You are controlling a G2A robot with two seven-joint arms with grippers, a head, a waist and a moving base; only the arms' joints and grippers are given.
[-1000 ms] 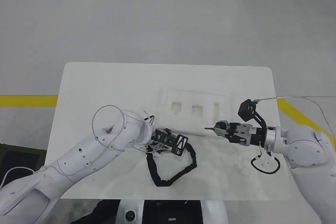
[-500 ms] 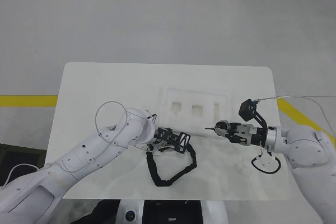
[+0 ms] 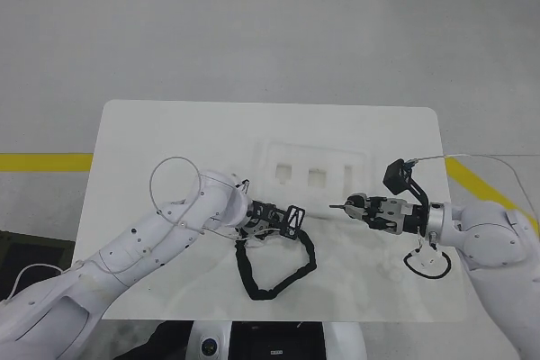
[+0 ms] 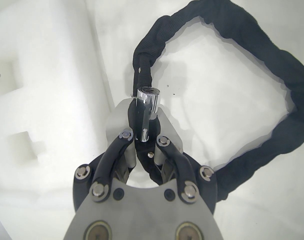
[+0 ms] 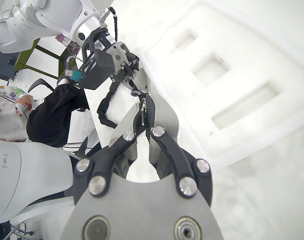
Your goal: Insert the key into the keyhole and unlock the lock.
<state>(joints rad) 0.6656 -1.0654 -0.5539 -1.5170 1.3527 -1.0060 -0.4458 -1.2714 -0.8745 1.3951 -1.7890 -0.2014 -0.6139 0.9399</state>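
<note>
Pointing at left pincer's [image 4: 142, 121] gripped lock [image 4: 148, 99], key [image 3: 337, 206] lies level in clenched right pincer [image 5: 146, 117].

The left arm was bent across the front. Its pincer [image 3: 291, 219] pointed at the right pincer [image 3: 351, 205], and its fingers were squeezed tight on the lock [image 4: 147, 101]. The right arm stretched in sideways. Its pincer pinched the key [image 5: 143, 109] and faced the left pincer, a little apart from it.

Tray [image 3: 324, 142] mid-table [image 3: 162, 135], chain [image 3: 270, 288] loop on table before it, lock [image 3: 294, 216] at loop's far end in left gripper [image 3: 291, 220], key [image 3: 337, 206] in right gripper [image 3: 349, 204] just right, apart.
</note>
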